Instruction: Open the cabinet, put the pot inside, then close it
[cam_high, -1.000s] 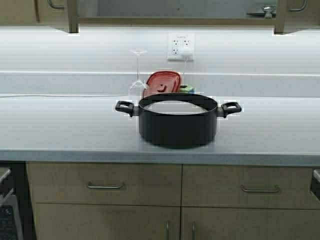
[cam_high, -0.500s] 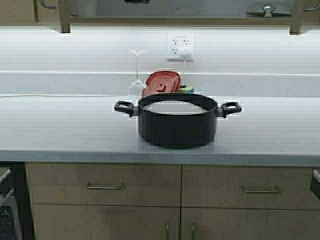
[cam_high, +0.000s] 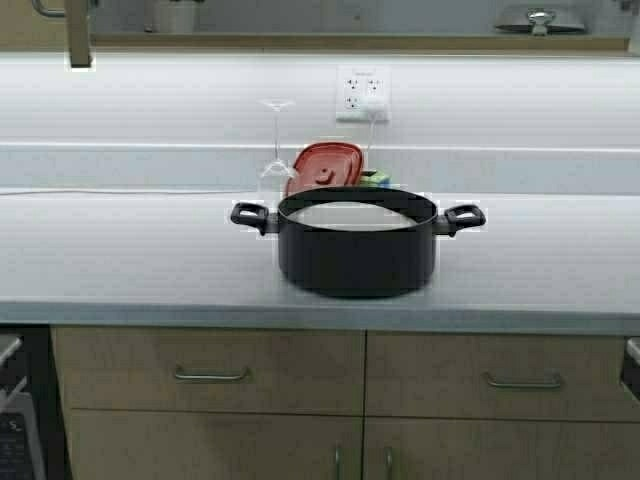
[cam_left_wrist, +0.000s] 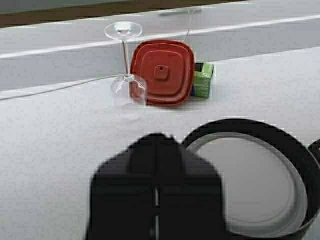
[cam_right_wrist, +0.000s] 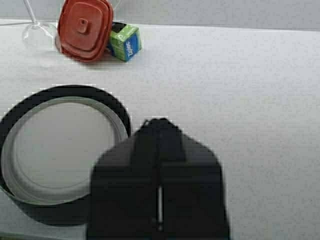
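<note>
The pot (cam_high: 356, 244) sat on the tabletop (cam_high: 120, 260) before a red lid (cam_high: 326, 166), flanked above by the clenched, empty left gripper (cam_left_wrist: 156, 145) and right gripper (cam_right_wrist: 159, 129).

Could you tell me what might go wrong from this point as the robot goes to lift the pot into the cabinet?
The upturned wine glass stands just behind the pot, beside the red lid leaning on the backsplash; a careless lift could topple either one. The left gripper and right gripper both appear shut, so they probably need to open before taking the side handles.
</note>
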